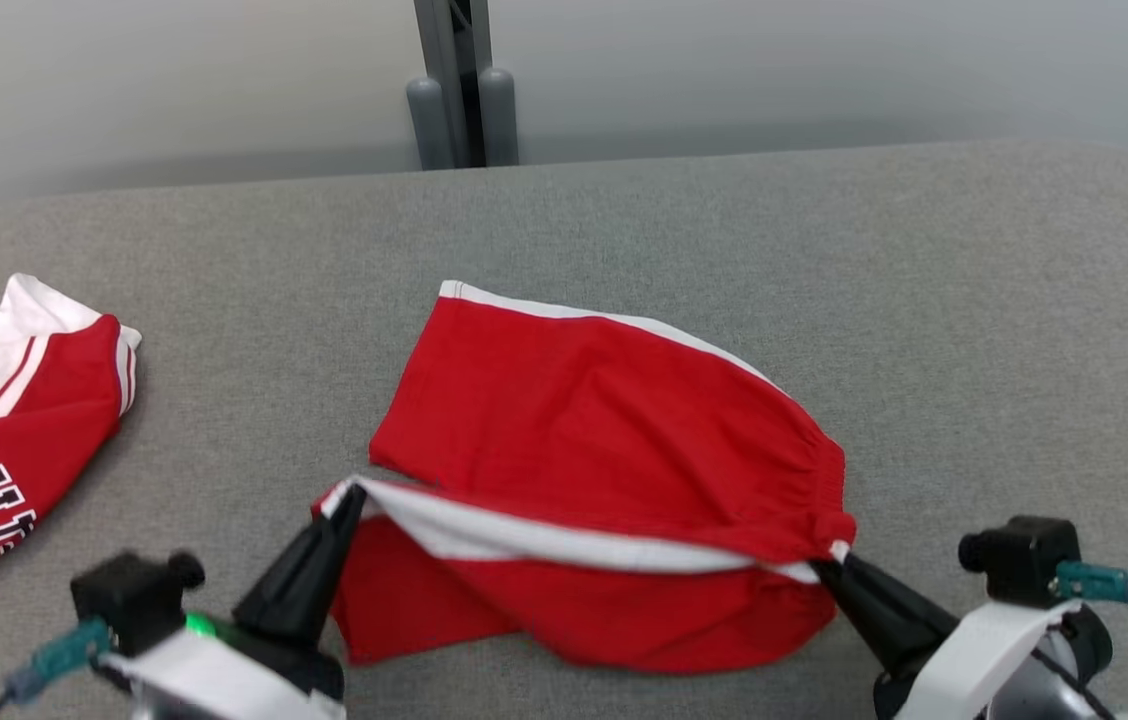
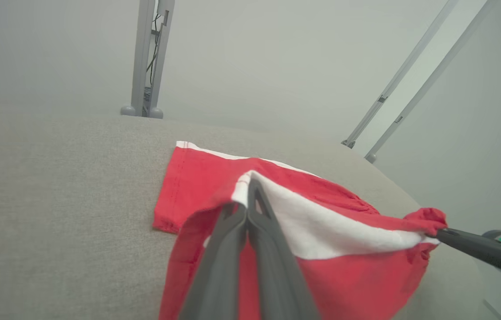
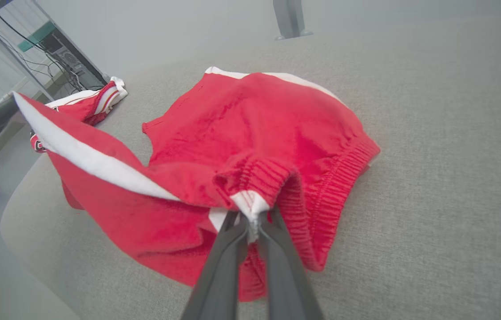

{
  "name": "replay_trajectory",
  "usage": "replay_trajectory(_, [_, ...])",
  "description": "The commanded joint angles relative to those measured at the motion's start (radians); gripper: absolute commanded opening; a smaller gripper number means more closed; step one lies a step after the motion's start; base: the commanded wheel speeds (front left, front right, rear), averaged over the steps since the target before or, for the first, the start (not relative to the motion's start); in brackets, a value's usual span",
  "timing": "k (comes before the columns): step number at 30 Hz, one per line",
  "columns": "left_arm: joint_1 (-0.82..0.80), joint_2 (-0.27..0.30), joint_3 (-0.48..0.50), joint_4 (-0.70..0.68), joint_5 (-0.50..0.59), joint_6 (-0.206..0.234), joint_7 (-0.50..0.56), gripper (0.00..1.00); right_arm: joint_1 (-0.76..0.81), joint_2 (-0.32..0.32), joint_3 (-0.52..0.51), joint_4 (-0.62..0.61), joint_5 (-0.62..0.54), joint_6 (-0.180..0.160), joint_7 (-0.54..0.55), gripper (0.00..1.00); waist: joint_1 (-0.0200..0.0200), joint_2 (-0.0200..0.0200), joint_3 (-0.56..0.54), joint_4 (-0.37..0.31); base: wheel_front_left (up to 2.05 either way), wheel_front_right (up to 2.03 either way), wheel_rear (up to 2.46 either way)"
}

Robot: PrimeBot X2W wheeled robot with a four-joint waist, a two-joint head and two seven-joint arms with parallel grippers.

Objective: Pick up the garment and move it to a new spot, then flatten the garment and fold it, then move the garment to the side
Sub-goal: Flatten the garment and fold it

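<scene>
**Head view.** The garment (image 1: pixel 584 420), red shorts with a white side stripe (image 1: pixel 564 535), lies at the middle of the grey table (image 1: pixel 924 300). Its far half rests flat and its near edge is raised off the surface. The left claw (image 1: pixel 349 495) is closed on the leg-hem end of the stripe, and the right claw (image 1: pixel 824 562) is closed on the waistband corner. Holding the two ends of one edge keeps that edge taut between the arms, which, judged from the task, suits carrying it over the flat half as a fold. A second garment (image 1: pixel 14 430) lies well apart at the table's left edge. Its large black, white-outlined letters read about "BUL", and the rest is cut off. No writing can be read on the shorts.

**Left wrist view.** The left claw (image 2: pixel 250 186) has its fingers pressed together on the stripe's end, with no gap visible. The cloth sags from there towards the right claw (image 2: pixel 443 232), which pinches the far corner.

**Right wrist view.** The right claw (image 3: pixel 252 222) is nearly closed, gripping white trim just below the gathered elastic waistband (image 3: pixel 321 195). The stripe runs off towards the left claw (image 3: pixel 10 100). The second garment (image 3: pixel 86 104) shows striped trim, but its lettering is too small to read.
</scene>
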Motion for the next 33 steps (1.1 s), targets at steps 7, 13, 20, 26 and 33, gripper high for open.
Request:
replay_trajectory(7, [-0.286, -0.005, -0.032, 0.177, 0.029, -0.061, 0.074, 0.00, -0.102, 0.071, -0.078, 0.055, -0.040, 0.000, -0.017, 0.00, 0.0000, -0.0001, 0.097, -0.001, 0.00, 0.00, 0.00])
replay_trajectory(13, [-0.477, -0.038, -0.069, 0.306, 0.050, -0.086, 0.100, 0.00, -0.165, 0.139, -0.154, 0.079, -0.092, 0.000, -0.022, 0.00, 0.0000, -0.0001, 0.175, 0.004, 0.00, 0.00, 0.00])
replay_trajectory(20, [-0.683, -0.078, -0.137, 0.498, 0.066, -0.106, 0.110, 0.00, -0.227, 0.192, -0.216, 0.091, -0.139, 0.000, -0.021, 0.00, 0.0000, -0.0001, 0.253, 0.002, 0.00, 0.00, 0.00])
replay_trajectory(26, [-0.808, -0.100, -0.183, 0.628, 0.055, -0.108, 0.090, 0.00, -0.268, 0.200, -0.220, 0.113, -0.144, 0.000, -0.022, 0.00, 0.0000, -0.0001, 0.292, -0.009, 0.00, 0.00, 0.00])
replay_trajectory(33, [-0.899, -0.107, -0.257, 0.727, 0.019, -0.108, 0.084, 0.00, -0.318, 0.200, -0.206, 0.164, -0.125, 0.000, -0.036, 0.05, 0.0000, -0.0001, 0.320, -0.021, 0.00, 0.00, 0.00])
